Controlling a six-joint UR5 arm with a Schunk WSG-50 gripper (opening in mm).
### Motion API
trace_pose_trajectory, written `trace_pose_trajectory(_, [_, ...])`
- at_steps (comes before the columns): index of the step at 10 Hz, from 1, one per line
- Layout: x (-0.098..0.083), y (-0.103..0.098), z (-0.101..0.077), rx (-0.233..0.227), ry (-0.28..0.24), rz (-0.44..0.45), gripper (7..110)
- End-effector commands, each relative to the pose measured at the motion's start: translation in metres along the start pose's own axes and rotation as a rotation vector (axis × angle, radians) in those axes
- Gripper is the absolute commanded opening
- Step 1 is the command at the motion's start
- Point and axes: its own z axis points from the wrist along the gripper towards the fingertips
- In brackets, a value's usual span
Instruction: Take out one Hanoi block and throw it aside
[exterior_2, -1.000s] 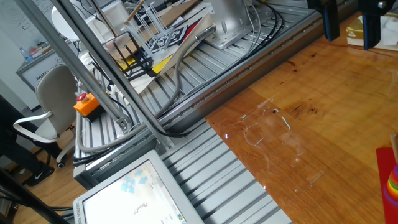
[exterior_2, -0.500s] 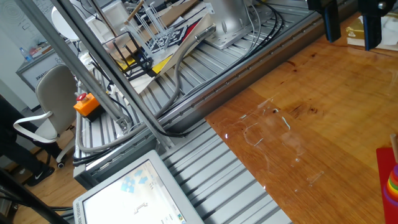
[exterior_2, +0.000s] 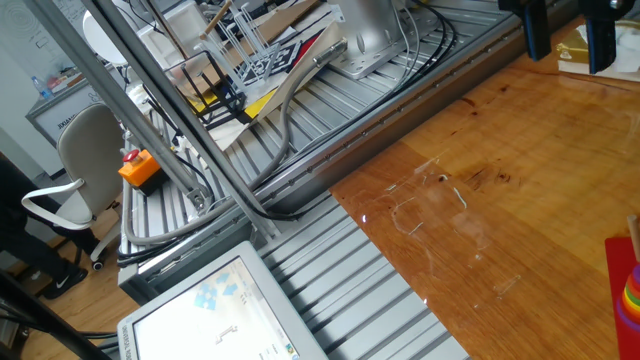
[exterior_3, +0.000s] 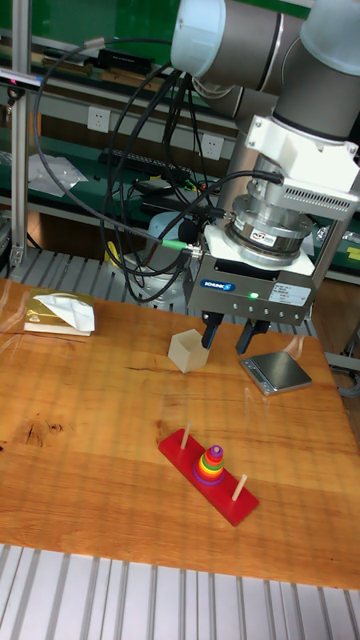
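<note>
The Hanoi tower of rainbow rings (exterior_3: 209, 465) stands on the middle peg of a red base (exterior_3: 226, 505). The tiny purple Hanoi block (exterior_3: 213, 451) tops the stack. In the fixed view only the edge of the rings (exterior_2: 630, 295) and of the red base (exterior_2: 618, 258) shows at the right border. My gripper (exterior_3: 231, 338) hangs just above the table, behind the tower, open, with nothing visible between its dark fingers (exterior_3: 209, 335). In the fixed view the gripper (exterior_2: 568, 30) shows at the top right, its two fingers apart.
A beige cube (exterior_3: 187, 350) sits just left of the gripper. A small grey scale (exterior_3: 275, 371) lies to its right. A gold tissue pack (exterior_3: 58, 312) rests at the table's left edge. Two bare pegs (exterior_3: 185, 437) flank the tower. Cables hang behind the arm.
The gripper's fingers have drifted slightly to the right in the fixed view, still apart. The tower has not moved.
</note>
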Motion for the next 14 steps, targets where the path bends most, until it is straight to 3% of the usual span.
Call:
trace_pose_trajectory(1, [-0.008,0.016,-0.002,-0.066,-0.034,0.010,44])
trace_pose_trajectory(4, [-0.017,0.026,-0.003,-0.110,-0.066,0.031,44])
trace_pose_trajectory(9, [-0.018,0.016,-0.002,-0.065,-0.072,0.009,44])
trace_pose_trajectory(14, [-0.017,0.013,-0.002,-0.056,-0.068,0.010,44])
